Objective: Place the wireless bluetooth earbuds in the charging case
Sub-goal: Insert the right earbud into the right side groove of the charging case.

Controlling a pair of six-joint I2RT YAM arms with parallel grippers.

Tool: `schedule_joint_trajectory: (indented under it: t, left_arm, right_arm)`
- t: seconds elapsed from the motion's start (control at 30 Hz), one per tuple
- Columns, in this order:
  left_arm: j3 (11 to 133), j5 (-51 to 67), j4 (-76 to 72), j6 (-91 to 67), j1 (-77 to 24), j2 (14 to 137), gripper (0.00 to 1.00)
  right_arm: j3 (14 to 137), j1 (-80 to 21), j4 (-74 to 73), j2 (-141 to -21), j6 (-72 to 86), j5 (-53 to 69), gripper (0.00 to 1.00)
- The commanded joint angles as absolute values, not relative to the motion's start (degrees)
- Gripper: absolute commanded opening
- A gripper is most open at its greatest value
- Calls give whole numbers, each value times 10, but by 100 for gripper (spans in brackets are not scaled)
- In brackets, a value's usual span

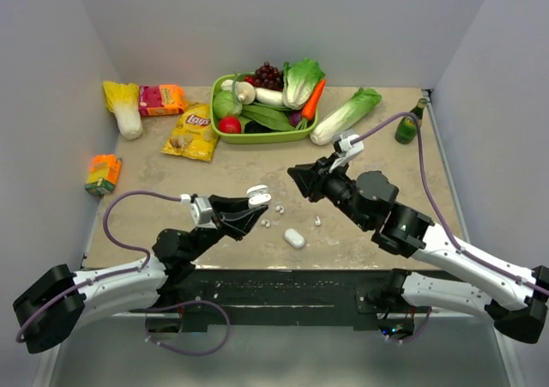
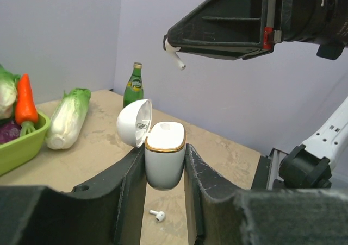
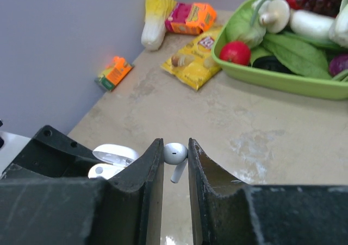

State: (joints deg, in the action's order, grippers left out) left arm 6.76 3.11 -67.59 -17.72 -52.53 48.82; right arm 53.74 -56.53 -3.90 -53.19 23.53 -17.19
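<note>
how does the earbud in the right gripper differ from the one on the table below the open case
The held earbud is pinched in the right gripper, in the air, stem hanging down; the loose earbud lies on its side on the table, untouched. Both are glossy white with short stems.

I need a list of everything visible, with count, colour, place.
charging case: 1, white, held open
held earbud: 1, white, near case
loose earbuds: about 3, white, table front
closed case: 1, white, table front
tray: 1, green, back, holds vegetables
cabbages: 2, pale, back
chips bag: 1, yellow, left of tray
snack pack: 1, pink, back left
carton: 1, orange, left edge
bottle: 1, green, back right
left gripper: 1, black, holds charging case
right gripper: 1, black, holds earbud
</note>
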Motion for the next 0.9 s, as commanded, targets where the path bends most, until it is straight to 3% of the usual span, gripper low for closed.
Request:
schedule_joint_trajectory:
  t: [0.0,0.43,0.87]
  left_arm:
    - [75,30,-831,-90,-532,508,0]
    - [146,66,-842,-3,-533,534,0]
    - [212,70,-874,19,-533,587,0]
  right_arm:
    - [501,-590,75,-498,164,-231,0]
    - [463,-631,202,-448,24,-244,0]
    - [480,-646,243,-480,39,-191,0]
